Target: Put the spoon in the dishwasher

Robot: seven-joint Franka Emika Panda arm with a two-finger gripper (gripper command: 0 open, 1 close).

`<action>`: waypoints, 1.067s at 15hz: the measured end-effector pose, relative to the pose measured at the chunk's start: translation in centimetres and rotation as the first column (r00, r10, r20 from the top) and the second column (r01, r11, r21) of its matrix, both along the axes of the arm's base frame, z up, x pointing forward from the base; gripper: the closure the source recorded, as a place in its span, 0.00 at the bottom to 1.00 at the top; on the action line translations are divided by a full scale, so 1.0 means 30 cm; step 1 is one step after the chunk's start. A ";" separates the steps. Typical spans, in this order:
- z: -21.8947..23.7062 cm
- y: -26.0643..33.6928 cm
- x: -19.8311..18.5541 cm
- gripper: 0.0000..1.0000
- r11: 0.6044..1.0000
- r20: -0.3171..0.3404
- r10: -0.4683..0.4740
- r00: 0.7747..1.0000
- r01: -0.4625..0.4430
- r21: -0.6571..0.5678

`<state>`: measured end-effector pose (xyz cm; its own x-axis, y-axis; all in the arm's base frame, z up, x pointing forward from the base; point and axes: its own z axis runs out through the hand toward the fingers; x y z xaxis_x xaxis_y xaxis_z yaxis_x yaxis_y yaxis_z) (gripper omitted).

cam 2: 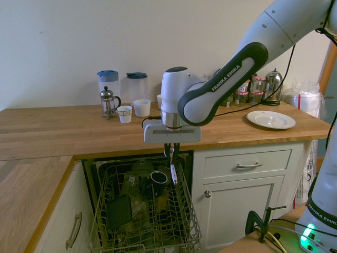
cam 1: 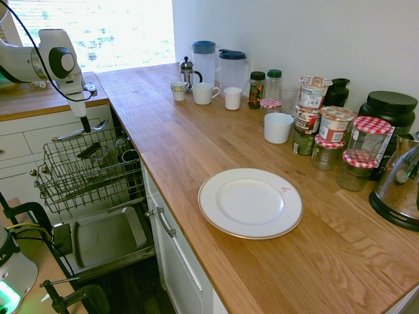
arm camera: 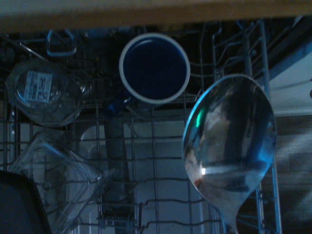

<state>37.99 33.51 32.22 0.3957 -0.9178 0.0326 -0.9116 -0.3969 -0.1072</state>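
My gripper (cam 1: 85, 124) is shut on the silver spoon (cam 1: 77, 131), which lies level just above the pulled-out grey wire rack (cam 1: 69, 190) of the dishwasher. From the other side the gripper (cam 2: 171, 153) hangs below the counter edge, the spoon (cam 2: 173, 173) pointing down over the rack (cam 2: 185, 213). Up close, the spoon's bowl (arm camera: 229, 141) fills much of the wrist view, above the rack wires (arm camera: 153, 170). The grey inner door panel (cam 1: 105, 239) lies open below the rack.
The rack holds a dark mug (cam 2: 158, 178), (arm camera: 154, 68), clear containers (arm camera: 44, 92) and a dark flat item (cam 2: 119, 211). On the wooden counter (cam 1: 196, 150) stand a white plate (cam 1: 250, 203), cups, jugs, a French press (cam 1: 187, 70) and jars.
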 end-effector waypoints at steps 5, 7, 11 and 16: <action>-0.244 0.023 -0.034 1.00 1.000 -0.037 0.008 0.999 -0.007 0.012; -0.353 0.018 -0.036 1.00 1.000 -0.062 0.004 0.998 -0.004 0.007; -0.533 0.032 0.003 1.00 1.000 -0.109 -0.012 0.994 0.011 -0.001; -0.648 0.040 0.048 0.00 1.000 -0.141 -0.022 0.990 0.022 -0.003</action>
<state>39.42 34.72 12.78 0.3761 -0.9263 -0.0208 -0.9261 -0.3765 0.0232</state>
